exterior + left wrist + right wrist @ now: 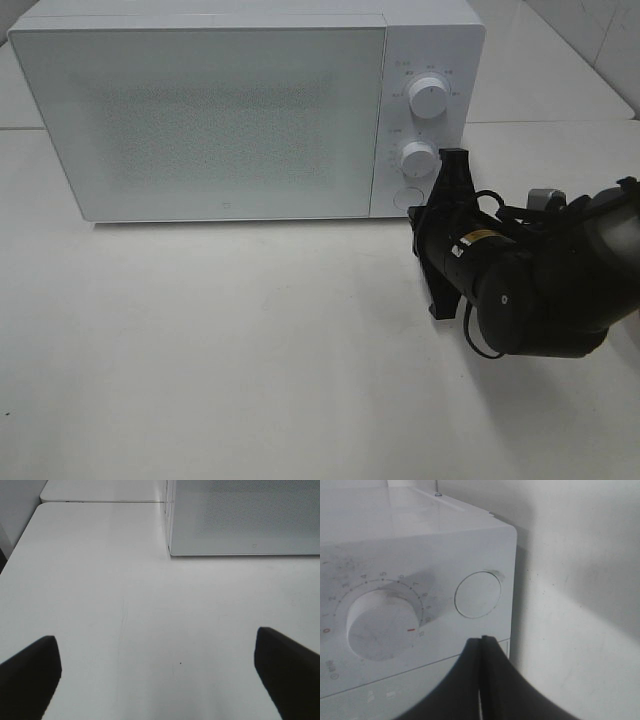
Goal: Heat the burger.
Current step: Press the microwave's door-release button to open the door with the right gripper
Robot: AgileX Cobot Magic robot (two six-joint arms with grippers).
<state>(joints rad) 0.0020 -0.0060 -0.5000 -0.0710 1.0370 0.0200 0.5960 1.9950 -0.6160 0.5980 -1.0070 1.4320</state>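
Observation:
The burger is out of view in every frame. The white microwave (230,120) stands at the back of the table with its door closed. My right gripper (418,213) is shut with nothing in it, and its joined tips sit just short of the round door button (408,198) at the bottom of the control panel. The right wrist view shows the tips (481,640) next to that button (477,594) and beside the lower dial (380,625). My left gripper (157,680) hangs open and empty over bare table, with the microwave's corner (245,520) ahead of it.
Two dials, the upper dial (430,97) and the lower dial (418,157), sit above the button. The white table (250,350) spreads in front of the microwave. A tiled wall shows at the back right. The left arm does not show in the high view.

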